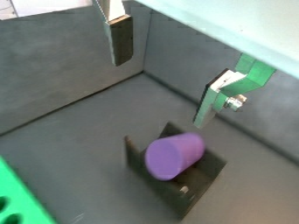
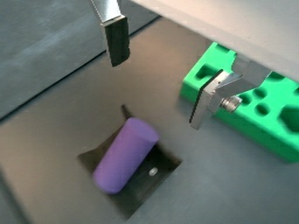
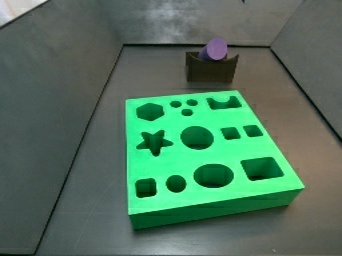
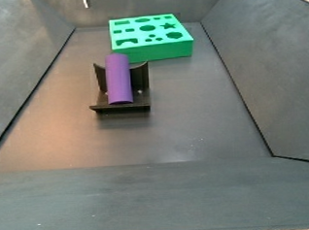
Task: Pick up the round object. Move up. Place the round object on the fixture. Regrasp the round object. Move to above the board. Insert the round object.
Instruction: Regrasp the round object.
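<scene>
Wrist views: tool (image 2: 158,74) spread wide (empty) above round object (image 2: 124,155) on fixture (image 2: 162,171).

A dark grey matte floor (image 4: 171,135) fills the lower half of the side view. Slanting grey walls (image 4: 264,53) rise along both edges of the frame, forming an open bin. A pale strip shows at the upper left corner. Lighting is soft and even.

The gripper (image 2: 158,74) hangs above this floor, jaws apart.
</scene>
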